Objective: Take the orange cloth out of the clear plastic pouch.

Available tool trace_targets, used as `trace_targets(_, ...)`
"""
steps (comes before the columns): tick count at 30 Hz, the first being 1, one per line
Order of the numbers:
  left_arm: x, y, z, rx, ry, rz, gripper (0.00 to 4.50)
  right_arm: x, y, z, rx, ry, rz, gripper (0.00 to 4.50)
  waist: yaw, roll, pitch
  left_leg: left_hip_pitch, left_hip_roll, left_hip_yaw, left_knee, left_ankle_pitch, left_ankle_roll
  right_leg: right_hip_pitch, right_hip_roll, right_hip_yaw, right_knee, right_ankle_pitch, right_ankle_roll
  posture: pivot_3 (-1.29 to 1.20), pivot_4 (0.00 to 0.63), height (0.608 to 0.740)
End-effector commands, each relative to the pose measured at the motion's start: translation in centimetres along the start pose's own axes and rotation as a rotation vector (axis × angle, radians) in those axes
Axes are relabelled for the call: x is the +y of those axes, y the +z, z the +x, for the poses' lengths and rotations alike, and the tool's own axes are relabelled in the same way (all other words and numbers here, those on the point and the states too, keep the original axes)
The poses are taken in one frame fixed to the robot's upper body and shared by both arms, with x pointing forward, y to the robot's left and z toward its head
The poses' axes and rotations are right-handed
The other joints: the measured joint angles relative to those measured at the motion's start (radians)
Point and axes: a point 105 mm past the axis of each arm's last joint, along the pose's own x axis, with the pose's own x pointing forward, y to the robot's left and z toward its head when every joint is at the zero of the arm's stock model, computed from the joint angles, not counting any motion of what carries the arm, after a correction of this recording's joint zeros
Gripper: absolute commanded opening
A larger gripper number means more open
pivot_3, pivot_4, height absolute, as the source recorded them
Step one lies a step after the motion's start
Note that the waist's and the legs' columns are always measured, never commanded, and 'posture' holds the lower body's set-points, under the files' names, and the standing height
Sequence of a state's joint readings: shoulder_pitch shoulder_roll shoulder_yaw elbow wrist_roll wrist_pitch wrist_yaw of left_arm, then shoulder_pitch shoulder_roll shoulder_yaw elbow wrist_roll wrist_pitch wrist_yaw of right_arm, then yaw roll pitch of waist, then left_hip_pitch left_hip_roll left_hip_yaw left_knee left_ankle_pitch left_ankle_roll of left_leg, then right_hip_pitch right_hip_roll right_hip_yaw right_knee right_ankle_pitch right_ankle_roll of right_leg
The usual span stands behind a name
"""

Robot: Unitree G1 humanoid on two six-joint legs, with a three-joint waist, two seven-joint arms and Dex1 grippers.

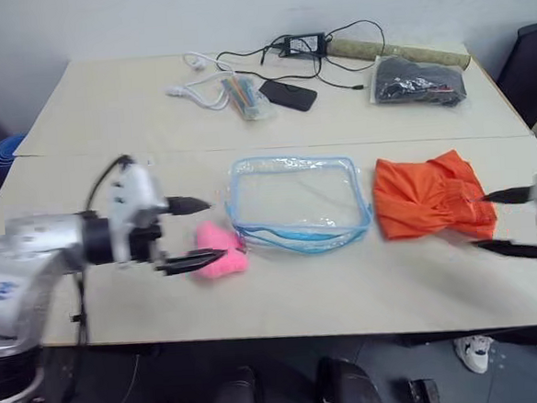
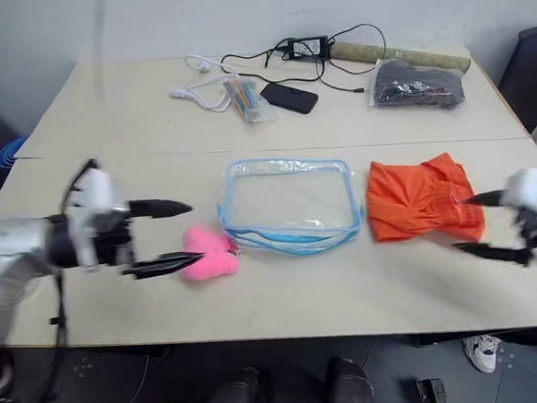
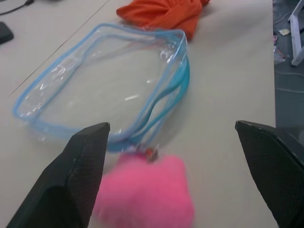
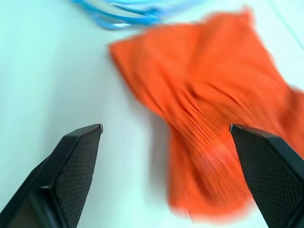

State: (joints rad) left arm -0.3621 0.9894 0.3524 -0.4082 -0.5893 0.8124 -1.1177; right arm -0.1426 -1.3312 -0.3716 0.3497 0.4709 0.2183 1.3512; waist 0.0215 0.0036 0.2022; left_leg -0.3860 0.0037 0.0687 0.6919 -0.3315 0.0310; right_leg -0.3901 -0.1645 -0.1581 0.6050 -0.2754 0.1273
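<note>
The orange cloth (image 1: 429,196) lies crumpled on the table, just right of the clear plastic pouch (image 1: 296,202) and fully outside it. The pouch lies flat at mid-table, see-through with light-blue trim and nothing inside. My right gripper (image 1: 508,223) hovers open at the cloth's right edge, its fingers wide apart with nothing between them; the right wrist view has the cloth (image 4: 213,104) ahead of them. My left gripper (image 1: 197,231) stands open to the left of the pouch, beside a pink plush (image 1: 219,249). The left wrist view looks past the plush (image 3: 147,194) to the pouch (image 3: 109,90).
At the back of the table lie a pouch with dark contents (image 1: 420,81), a black phone (image 1: 288,95), a packet of coloured sticks (image 1: 246,97), white and black cables with a charger (image 1: 299,45), and a tan roll (image 1: 396,52). A seam (image 1: 246,148) runs across the tabletop.
</note>
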Motion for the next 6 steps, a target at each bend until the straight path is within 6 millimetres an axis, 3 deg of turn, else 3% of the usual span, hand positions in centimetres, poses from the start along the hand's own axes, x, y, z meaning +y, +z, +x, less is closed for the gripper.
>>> trace_targets(1,1.9,-0.1,-4.1,0.021,0.026,-0.022,4.45,-1.3,-1.0,-3.3,-0.022,-0.032,0.170,4.50,0.002,0.000,0.000,0.000,0.000,0.000,0.000,0.000,0.000,0.000,0.000,0.000,0.000,0.000,0.000,0.00,0.150,0.740)
trace_targets(6,3.9,-1.5,-5.2,0.095,0.079,0.039,4.45,-2.3,-2.5,-3.7,-0.024,-0.092,0.232,4.50,-0.002,0.001,0.000,-0.001,-0.001,0.003,-0.001,-0.001,0.001,-0.003,-0.001,0.003,0.000,0.000,0.000,0.00,0.150,0.740)
